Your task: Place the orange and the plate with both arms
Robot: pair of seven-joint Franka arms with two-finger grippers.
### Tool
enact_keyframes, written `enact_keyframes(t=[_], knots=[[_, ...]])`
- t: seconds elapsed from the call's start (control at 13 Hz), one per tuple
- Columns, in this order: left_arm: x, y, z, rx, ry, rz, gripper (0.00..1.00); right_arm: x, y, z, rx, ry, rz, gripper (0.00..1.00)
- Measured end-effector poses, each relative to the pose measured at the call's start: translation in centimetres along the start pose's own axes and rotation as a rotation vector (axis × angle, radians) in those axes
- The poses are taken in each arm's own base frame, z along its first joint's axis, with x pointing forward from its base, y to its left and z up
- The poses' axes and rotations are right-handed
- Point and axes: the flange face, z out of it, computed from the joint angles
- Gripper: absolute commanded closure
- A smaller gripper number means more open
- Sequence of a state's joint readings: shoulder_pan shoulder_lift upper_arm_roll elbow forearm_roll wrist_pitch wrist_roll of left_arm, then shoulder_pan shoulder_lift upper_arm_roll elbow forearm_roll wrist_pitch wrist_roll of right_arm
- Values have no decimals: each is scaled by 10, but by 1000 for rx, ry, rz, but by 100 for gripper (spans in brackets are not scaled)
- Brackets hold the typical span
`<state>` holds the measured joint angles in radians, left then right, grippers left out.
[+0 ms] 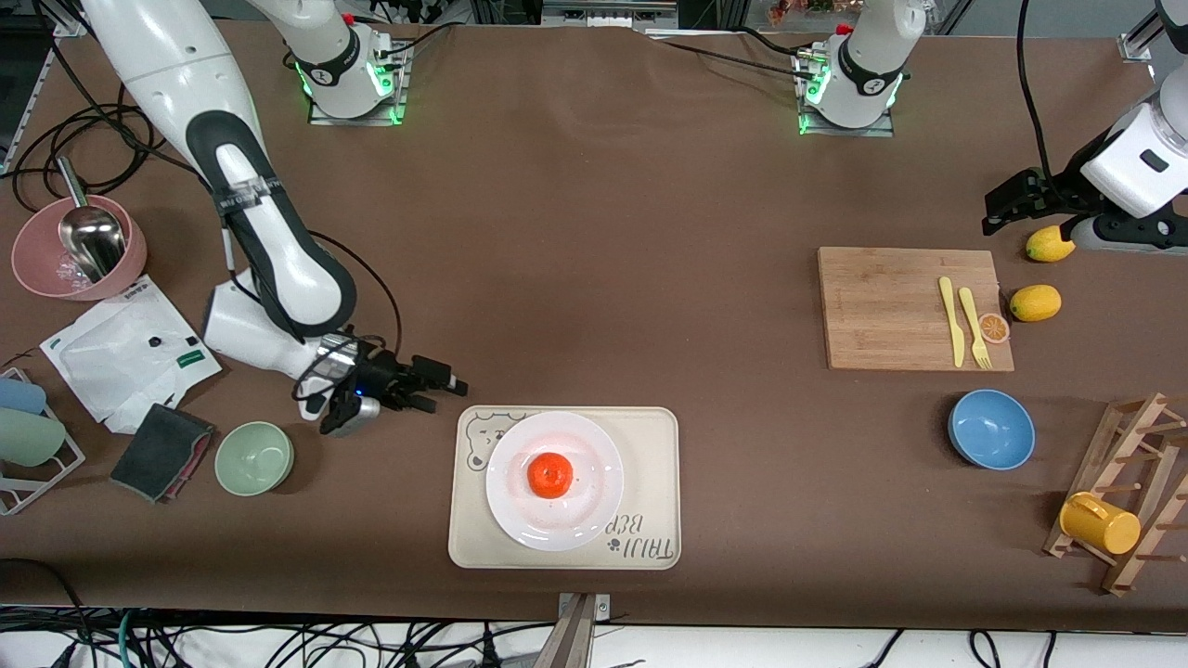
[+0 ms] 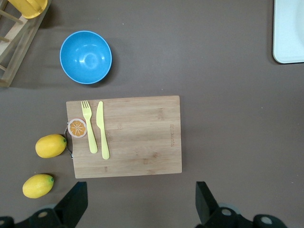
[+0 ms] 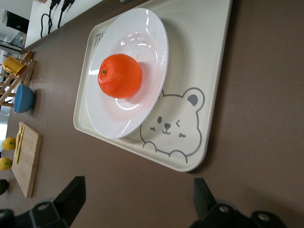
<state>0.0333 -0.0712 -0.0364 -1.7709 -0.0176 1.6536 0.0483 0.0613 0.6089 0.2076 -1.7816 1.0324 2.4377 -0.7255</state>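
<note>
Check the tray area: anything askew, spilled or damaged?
Nothing stands out. The orange sits intact at the centre of the plate, and the plate lies flat inside the bear-printed tray. No spill or damage is visible.

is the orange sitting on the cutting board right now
No, the orange rests on the white plate, which sits on the bear-printed tray.

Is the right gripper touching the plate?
Apart. The front view shows the open right gripper beside the tray, with bare table between it and the plate.
</note>
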Motion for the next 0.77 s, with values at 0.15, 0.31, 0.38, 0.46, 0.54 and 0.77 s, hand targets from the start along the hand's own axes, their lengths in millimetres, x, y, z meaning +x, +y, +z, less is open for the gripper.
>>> enact_keyframes(t=[0.15, 0.31, 0.38, 0.46, 0.54, 0.77], knots=[[0, 0, 0, 0, 0, 0, 0, -7, 12, -30, -12, -75, -27, 0], [0, -1, 0, 0, 0, -1, 0, -7, 27, -67, -48, -162, -76, 0], [0, -1, 0, 0, 0, -1, 0, -8, 33, -86, -74, -207, -100, 0], [0, -1, 0, 0, 0, -1, 0, -8, 36, -105, -106, -252, -119, 0], [0, -1, 0, 0, 0, -1, 0, -8, 37, -123, -142, -296, -140, 0], [0, -1, 0, 0, 0, -1, 0, 1, 24, -169, -274, -398, -189, 0]])
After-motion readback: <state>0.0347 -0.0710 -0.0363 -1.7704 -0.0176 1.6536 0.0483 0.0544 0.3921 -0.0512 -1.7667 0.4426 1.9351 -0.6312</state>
